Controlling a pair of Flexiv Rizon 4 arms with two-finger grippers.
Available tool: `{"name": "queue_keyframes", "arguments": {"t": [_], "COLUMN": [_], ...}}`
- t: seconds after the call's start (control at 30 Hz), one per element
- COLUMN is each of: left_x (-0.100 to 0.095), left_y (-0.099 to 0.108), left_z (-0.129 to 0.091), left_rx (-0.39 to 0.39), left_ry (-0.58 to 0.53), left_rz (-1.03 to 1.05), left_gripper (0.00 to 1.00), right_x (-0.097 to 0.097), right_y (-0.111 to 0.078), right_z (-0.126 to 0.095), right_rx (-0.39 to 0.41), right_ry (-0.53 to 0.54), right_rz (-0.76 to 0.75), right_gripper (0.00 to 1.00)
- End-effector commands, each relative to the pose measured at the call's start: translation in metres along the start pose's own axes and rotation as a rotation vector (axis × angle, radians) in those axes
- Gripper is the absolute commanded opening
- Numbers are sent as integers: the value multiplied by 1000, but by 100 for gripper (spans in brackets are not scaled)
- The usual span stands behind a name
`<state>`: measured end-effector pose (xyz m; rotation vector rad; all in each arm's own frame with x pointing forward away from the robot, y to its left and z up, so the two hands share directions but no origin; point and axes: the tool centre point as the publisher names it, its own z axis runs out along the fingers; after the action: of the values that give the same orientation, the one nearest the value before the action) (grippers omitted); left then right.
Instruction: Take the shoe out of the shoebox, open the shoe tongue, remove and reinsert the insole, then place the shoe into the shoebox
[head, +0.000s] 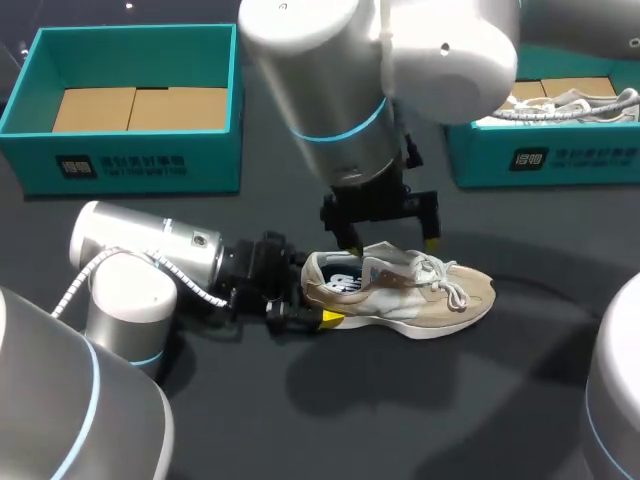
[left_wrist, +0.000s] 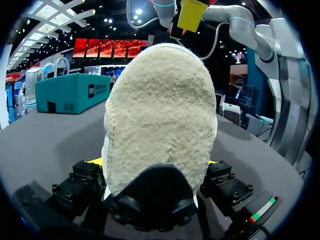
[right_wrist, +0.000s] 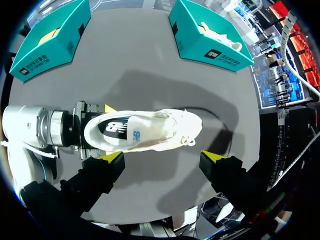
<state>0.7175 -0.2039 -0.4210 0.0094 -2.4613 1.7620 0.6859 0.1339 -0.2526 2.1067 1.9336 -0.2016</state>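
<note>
The left gripper (head: 312, 300) pinches the heel of the shoe (head: 420, 290), lying mid-frame. The right gripper (head: 392, 242) hangs over it, fingers spread. Tongue (head: 388, 262) next, I think: dip down, pull it open. Two boxes, two shoes: left box (head: 130, 165) upper left; right box (head: 545, 158) upper right, with the second shoe (head: 570, 105).

**Robot handling bench**

This looks like a robotics lab or demo station. Two grey-white arms, the left arm (head: 150, 250) and the right arm (head: 330, 100), meet over a dark grey worktop (head: 400, 420). A teal left shoebox (head: 200, 165) and right shoebox (head: 480, 160) stand at its far side.
</note>
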Motion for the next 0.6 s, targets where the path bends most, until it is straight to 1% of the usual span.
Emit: {"name": "queue_keyframes", "arguments": {"t": [0.03,0.07,0.13,0.3,0.5,0.6], "left_x": [2,2,2,2,2,2], "left_y": [4,4,4,4,4,4], "left_z": [-2,-2,-2,-2,-2,-2], "left_rx": [-2,-2,-2,-2,-2,-2], "left_ry": [0,0,0,0,0,0], "left_rz": [-1,-1,-1,-1,-1,-1], "left_gripper": [0,0,0,0,0,0], "right_x": [18,19,23,33,39,41], "right_y": [-14,-14,-15,-17,-20,-19], "right_z": [11,12,15,26,41,45], "right_rx": [-9,-14,-11,-31,-37,-45], "right_ry": [-111,-90,-107,-91,-89,-100], "right_rz": [110,116,136,149,188,204], "right_gripper": [100,100,100,100,100,100]}}
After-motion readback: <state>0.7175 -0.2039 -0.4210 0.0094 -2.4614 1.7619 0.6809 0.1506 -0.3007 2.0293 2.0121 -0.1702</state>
